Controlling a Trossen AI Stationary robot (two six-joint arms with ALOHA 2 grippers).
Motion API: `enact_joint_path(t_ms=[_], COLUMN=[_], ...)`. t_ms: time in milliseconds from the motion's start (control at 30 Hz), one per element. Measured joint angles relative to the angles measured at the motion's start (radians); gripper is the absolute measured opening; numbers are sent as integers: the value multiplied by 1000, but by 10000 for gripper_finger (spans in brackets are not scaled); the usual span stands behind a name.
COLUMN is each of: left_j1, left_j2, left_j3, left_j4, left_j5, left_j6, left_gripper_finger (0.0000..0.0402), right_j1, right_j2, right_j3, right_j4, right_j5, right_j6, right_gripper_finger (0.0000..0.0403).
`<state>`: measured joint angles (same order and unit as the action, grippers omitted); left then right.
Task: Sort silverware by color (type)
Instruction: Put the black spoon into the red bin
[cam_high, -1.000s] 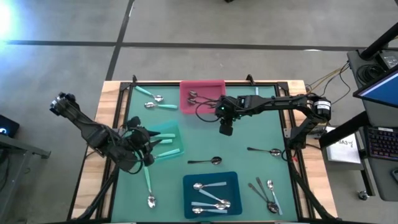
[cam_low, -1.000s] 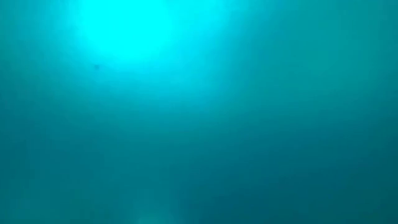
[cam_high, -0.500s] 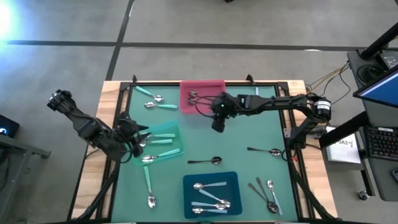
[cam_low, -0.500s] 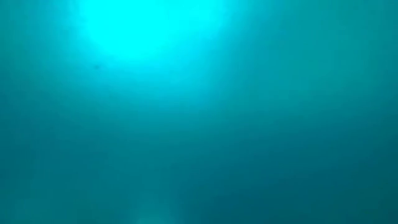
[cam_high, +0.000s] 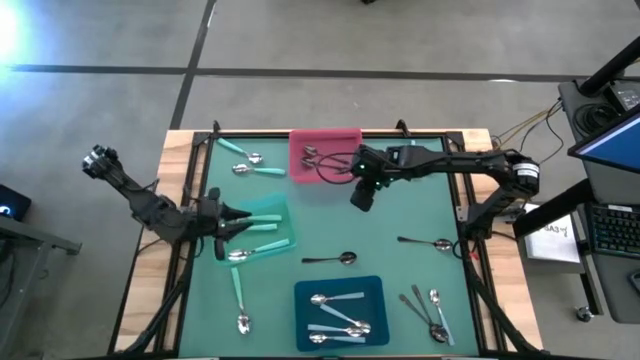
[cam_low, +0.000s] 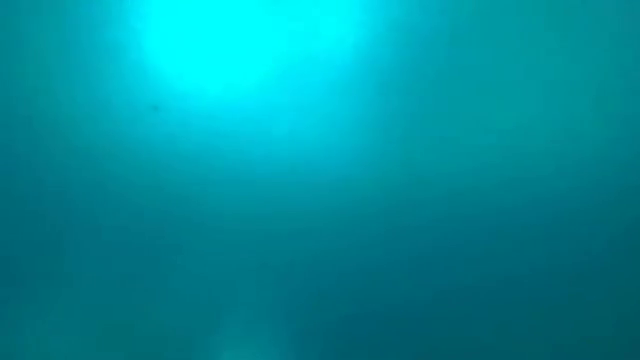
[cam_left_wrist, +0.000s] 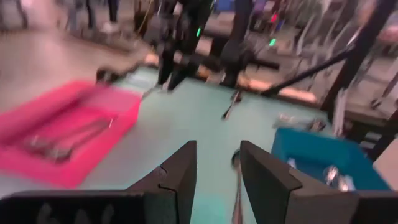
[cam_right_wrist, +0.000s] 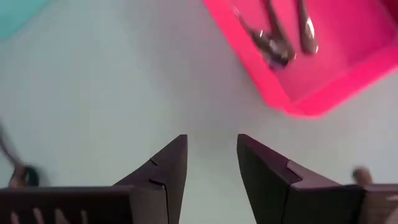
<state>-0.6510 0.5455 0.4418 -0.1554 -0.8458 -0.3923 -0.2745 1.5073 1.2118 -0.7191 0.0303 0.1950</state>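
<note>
My left gripper (cam_high: 233, 221) stands open at the left edge of the green tray (cam_high: 270, 207), pointing about level toward the table's right, with nothing between its fingers (cam_left_wrist: 217, 171). Mint-handled spoons (cam_high: 252, 229) lie in that tray. Another mint spoon (cam_high: 238, 292) lies on the mat near it. My right gripper (cam_high: 361, 199) hangs open over bare mat (cam_right_wrist: 211, 158) beside the near right corner of the pink tray (cam_high: 340, 140). Dark spoons (cam_right_wrist: 273, 43) rest in the pink tray. Pale-blue-handled spoons (cam_high: 338, 312) lie in the blue tray (cam_high: 375, 290).
Two mint spoons (cam_high: 246, 160) lie at the far left of the mat. Dark spoons lie mid-mat (cam_high: 331, 259) and to the right (cam_high: 425, 242). Several spoons (cam_high: 428, 312) lie at the near right. The low view shows only a teal blur.
My left gripper has stayed at the left edge of the green tray and tipped from slanting downward to about level. Its finger gap is unchanged. My right gripper has risen slightly and rolled a little beside the pink tray.
</note>
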Motion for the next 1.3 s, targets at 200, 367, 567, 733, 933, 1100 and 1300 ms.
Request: enact_joint_path(t_ms=[200,367,567,733,933,1100,1300], left_j1=[7,28,37,37,38,38,38], left_j2=[-4,-3,-4,-5,-5,-5,-4], left_j3=[-89,-105,-83,-43,14,67,100], left_j4=[273,296,294,245,196,115,46], left_j5=[-1,-7,-8,-8,-25,-65,-84], left_j6=[172,171,178,181,229,234,200], left_gripper_finger=[107,107,107,107,107,107,107], right_j1=[-16,-119,-292,-378,-400,-406,-416], right_j2=[-93,-166,-155,-106,-19,85,194], right_j3=[-30,-95,-203,-220,-175,-128,-93], right_j4=[-162,-183,-175,-95,-98,-141,-169], right_j5=[236,357,256,116,100,102,175], right_j6=[57,161,150,55,-144,-242,-286], right_gripper_finger=[132,132,132,132,132,132,132])
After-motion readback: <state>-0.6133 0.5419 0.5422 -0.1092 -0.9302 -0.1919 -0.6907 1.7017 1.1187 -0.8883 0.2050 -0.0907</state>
